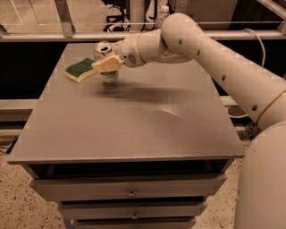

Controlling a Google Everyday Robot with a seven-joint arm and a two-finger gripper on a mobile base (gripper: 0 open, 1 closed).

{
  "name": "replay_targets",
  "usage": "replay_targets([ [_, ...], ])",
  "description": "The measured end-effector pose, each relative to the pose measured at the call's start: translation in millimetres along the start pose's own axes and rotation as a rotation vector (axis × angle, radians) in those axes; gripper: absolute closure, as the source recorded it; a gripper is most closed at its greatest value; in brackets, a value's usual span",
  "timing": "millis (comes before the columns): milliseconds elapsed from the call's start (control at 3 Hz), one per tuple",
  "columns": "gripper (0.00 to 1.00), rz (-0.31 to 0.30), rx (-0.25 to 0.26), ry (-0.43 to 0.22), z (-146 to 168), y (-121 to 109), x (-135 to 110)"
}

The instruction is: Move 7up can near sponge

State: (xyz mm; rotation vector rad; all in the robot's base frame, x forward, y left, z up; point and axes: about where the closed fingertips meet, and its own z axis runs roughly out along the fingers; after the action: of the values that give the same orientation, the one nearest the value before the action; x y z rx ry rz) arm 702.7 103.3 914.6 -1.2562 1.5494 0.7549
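Note:
The 7up can (103, 50) is a silver-white can with a silver top, held upright in my gripper (106, 62) over the far left part of the grey table (134, 120). The gripper is shut on the can, and one pale finger (107, 65) crosses its front. The can's base hangs just above the table top. The sponge (82, 70), dark green over pale yellow foam, lies flat just left of the can, almost touching the gripper. My white arm (210, 49) reaches in from the right.
A clear plastic water bottle (162, 13) stands behind the arm at the far edge. Drawers (129, 188) sit below the table's front edge. A metal rail and glass panel run behind the table.

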Motion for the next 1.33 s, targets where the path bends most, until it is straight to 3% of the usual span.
replay_targets([
  [333, 1.00, 0.035, 0.025, -0.006, 25.8, -15.0, 6.0],
  [667, 0.77, 0.086, 0.037, -0.037, 48.0, -25.0, 3.4],
  [1333, 0.30, 0.149, 0.044, -0.085, 62.0, -29.4, -0.5],
])
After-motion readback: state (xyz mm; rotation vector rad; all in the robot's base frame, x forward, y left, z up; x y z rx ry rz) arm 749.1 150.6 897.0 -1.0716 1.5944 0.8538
